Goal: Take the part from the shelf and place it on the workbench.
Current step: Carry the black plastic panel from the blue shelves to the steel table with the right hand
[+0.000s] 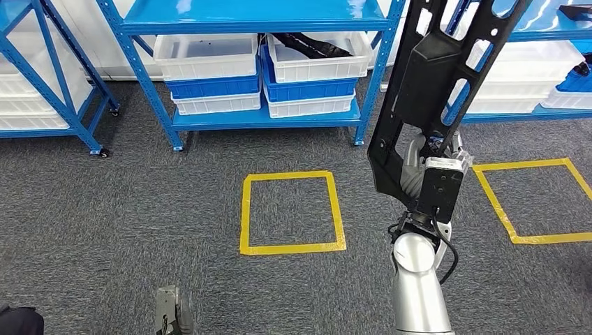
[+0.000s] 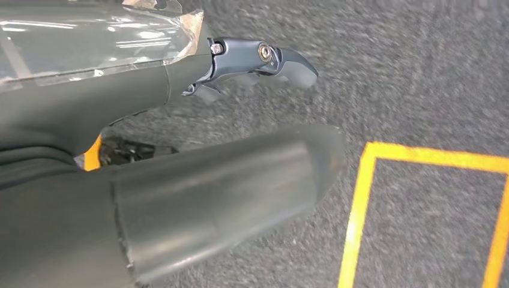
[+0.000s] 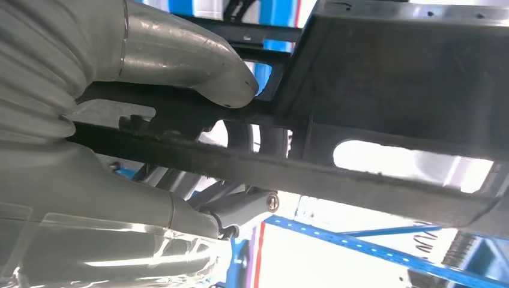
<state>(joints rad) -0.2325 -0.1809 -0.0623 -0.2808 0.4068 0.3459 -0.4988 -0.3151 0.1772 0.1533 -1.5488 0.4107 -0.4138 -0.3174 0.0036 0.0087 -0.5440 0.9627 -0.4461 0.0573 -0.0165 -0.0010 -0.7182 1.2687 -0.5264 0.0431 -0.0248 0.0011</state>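
Black part: held up tall by right hand, fingers pinching its bottom end.
Left hand: hangs low, holds nothing; fingers' spread unclear.

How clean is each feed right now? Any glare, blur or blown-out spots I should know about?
Head view: evenly lit and sharp, with mild sheen on the blue shelf top. Left wrist view: the left hand is close and soft, the carpet is smeared, and glare shows on the clear wrap. Right wrist view: the black part is dark against a blown-out background, and the right hand is blurry.
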